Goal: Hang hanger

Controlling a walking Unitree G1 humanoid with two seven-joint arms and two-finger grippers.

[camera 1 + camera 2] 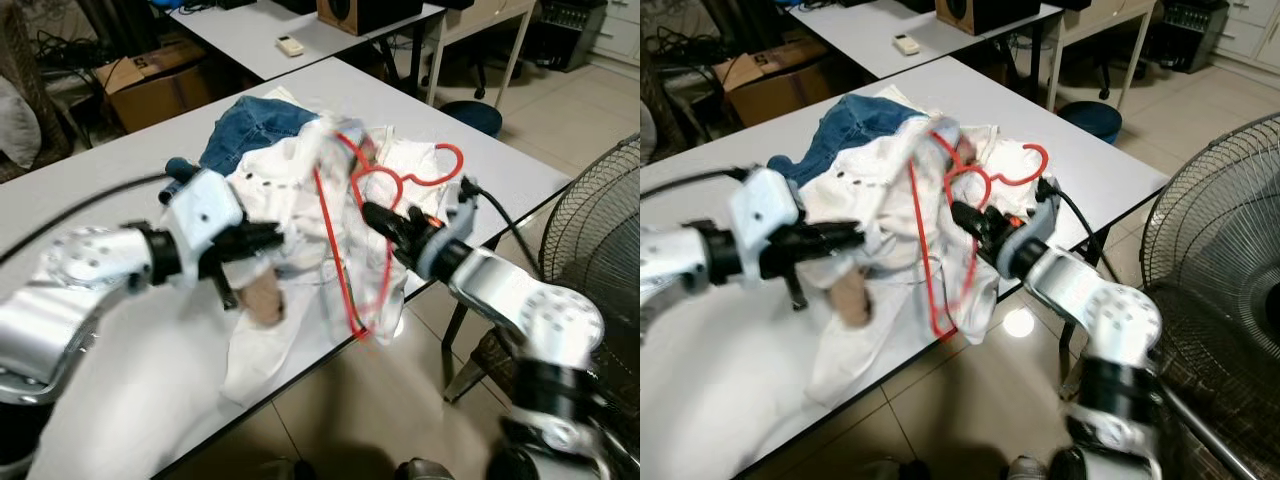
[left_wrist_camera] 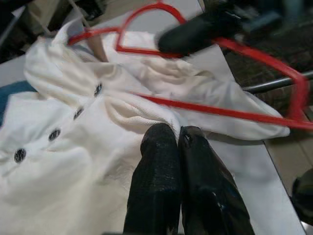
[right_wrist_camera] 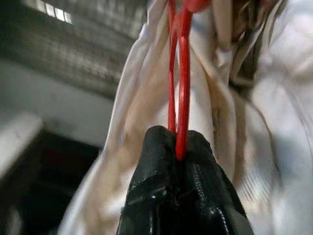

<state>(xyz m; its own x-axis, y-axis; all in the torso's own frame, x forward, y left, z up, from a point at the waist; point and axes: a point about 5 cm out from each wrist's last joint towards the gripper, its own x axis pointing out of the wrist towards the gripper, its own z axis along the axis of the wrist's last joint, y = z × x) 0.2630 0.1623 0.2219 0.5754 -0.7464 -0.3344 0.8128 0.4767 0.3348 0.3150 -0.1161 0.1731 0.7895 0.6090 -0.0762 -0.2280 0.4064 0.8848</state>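
The red hanger (image 1: pixel 352 225) is lifted above the near edge of the white counter (image 1: pixel 120 390), its wire tangled in a white buttoned shirt (image 2: pixel 73 147) that is partly raised with it. The right gripper (image 3: pixel 180 147) has its jaws clenched on the hanger's wire, close to the hook end. The left gripper (image 2: pixel 177 139) has its jaws pressed together, pinching a fold of the shirt beside a hanger bar. Blue jeans (image 1: pixel 250 128) lie behind the shirt on the counter. A standing fan (image 1: pixel 1225 260) is on the robot's right.
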